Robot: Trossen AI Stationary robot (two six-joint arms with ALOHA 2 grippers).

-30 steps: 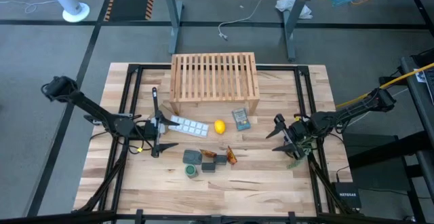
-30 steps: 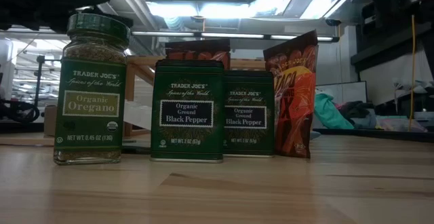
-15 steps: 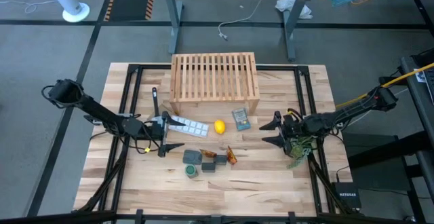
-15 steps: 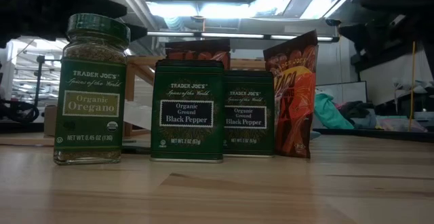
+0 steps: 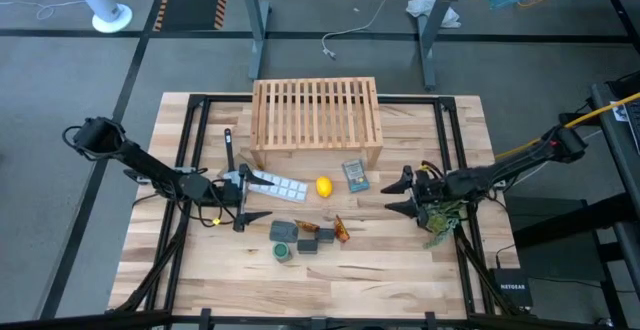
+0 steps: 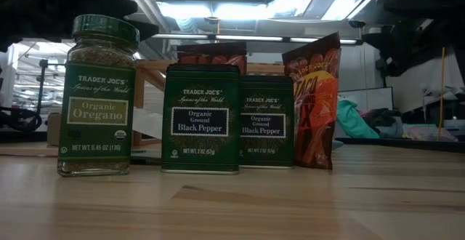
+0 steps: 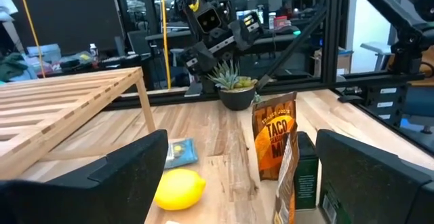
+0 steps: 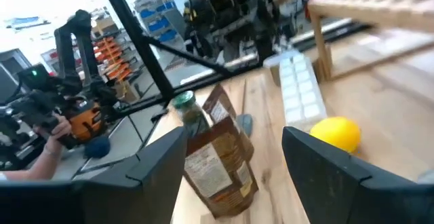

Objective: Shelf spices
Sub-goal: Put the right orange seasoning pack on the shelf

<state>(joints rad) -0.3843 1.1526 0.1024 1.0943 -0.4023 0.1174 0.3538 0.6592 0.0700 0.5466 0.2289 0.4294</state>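
both grippers hang open and empty, the left gripper [image 5: 243, 196] and right gripper [image 5: 397, 194] flanking the spices [image 5: 305, 237] near the tabletop's [image 5: 400, 270] middle.

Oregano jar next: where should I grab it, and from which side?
Grip the oregano jar across its glass body just under the green lid, coming from above or from its open side away from the black pepper tins. It stands upright at the end of the cluster, so the open left gripper, the closer one, probably suits.
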